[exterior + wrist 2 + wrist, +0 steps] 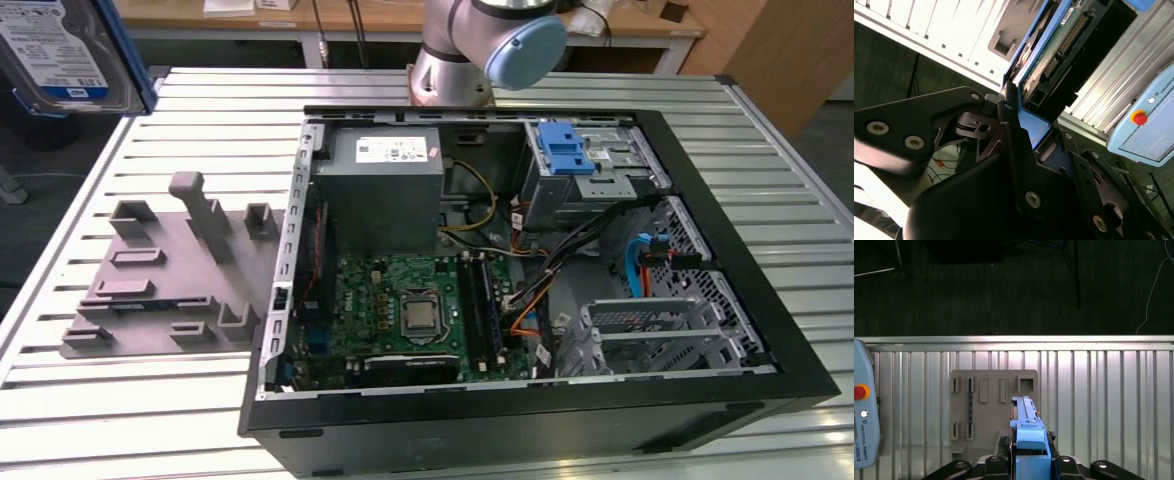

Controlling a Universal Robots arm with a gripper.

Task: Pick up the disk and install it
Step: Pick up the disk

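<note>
Silver-grey rectangular disk (60, 50) in blue plastic frame, clamped in jaws of black gripper (1030, 462), far at the exterior view's left. Pickup seems done; installing likely needs alignment with a bay of the open black computer case (534, 415).

1. You are looking at a white-and-blue label (47, 35) on the disk (70, 60); its print is too fine to read.
2. You are looking at a white sticker (395, 150) on the grey metal box (387, 200); it is illegible.
3. You are seeing lettering on the teach pendant (863, 425) (1149, 120) in both wrist views.
</note>
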